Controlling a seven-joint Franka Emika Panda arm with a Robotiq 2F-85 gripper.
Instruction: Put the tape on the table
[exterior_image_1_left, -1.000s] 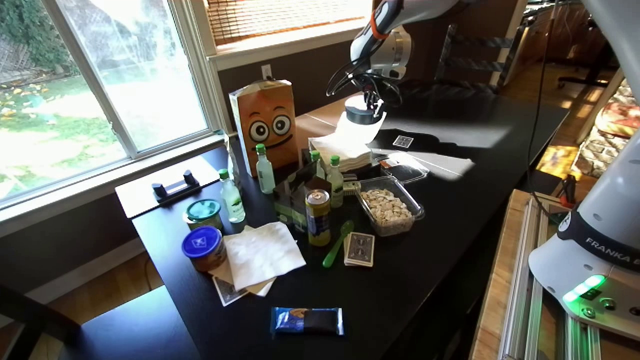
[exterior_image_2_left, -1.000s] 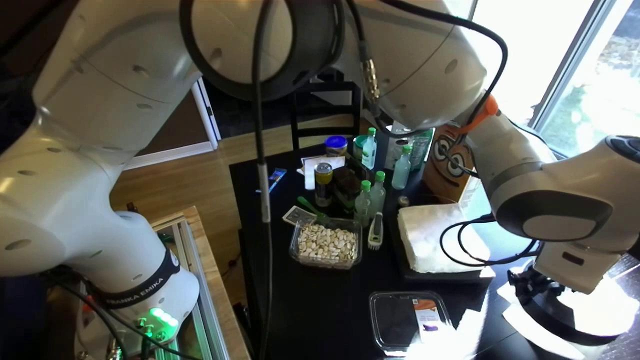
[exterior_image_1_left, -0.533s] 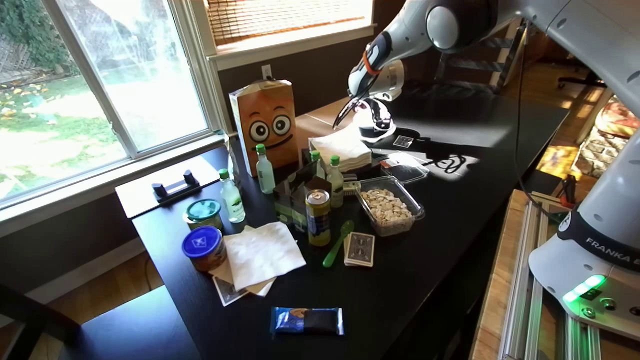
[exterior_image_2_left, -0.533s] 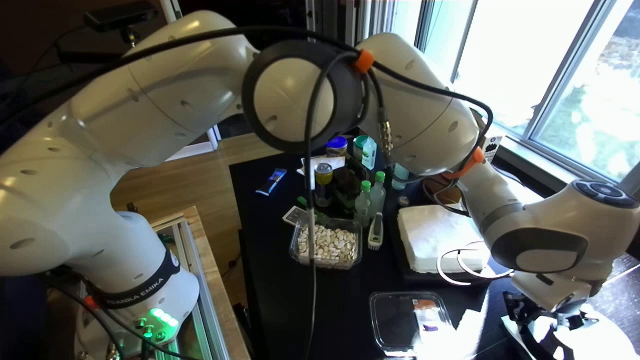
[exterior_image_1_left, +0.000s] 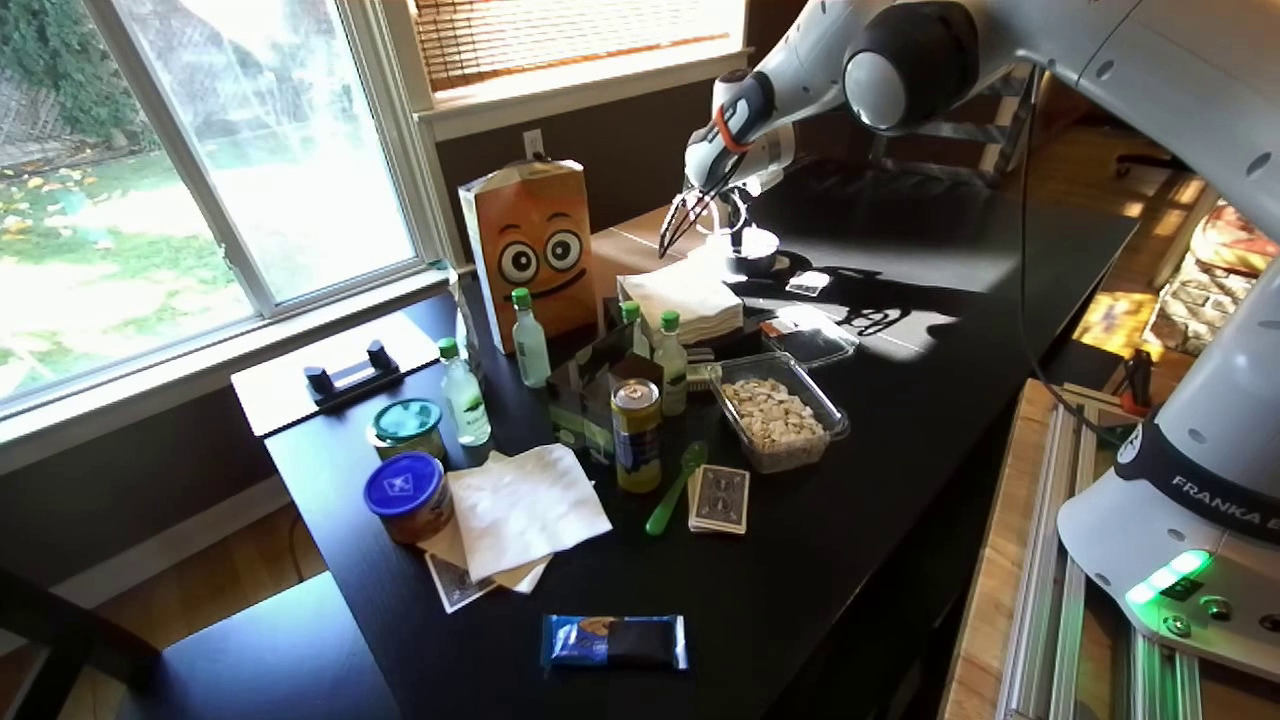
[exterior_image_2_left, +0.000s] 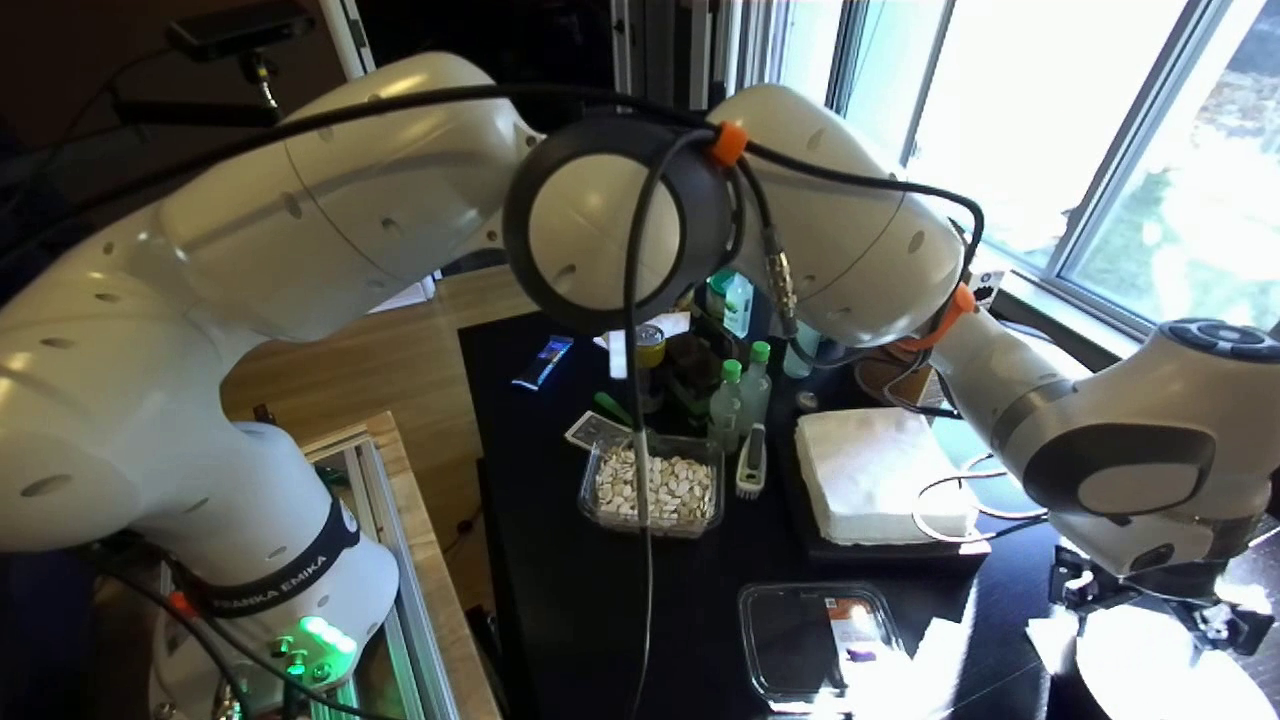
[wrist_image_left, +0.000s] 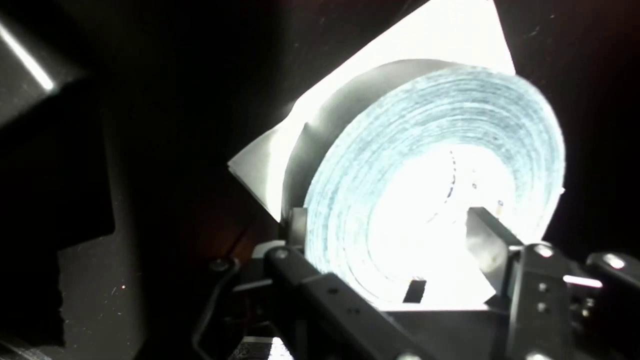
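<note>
Across a glossy black table (exterior_image_1_left: 900, 400) by a bright window (exterior_image_1_left: 325, 150), you have 4 green-capped bottles (exterior_image_1_left: 465, 400) and an orange box (exterior_image_1_left: 540, 235) with a cartoon face, near a thick white stack (exterior_image_1_left: 685, 300). Close to that stack, the tape (wrist_image_left: 370, 160) lies with a white sheet (wrist_image_left: 450, 30) beneath it, under your gripper (wrist_image_left: 387, 220). Its 2 fingers (wrist_image_left: 298, 230) are spread: 1 at the tape's outer wall, the other over or inside the pale core (glare hides which). You see wound rings on the flat, round top, streaked pale blue, and a smooth grey side.
</note>
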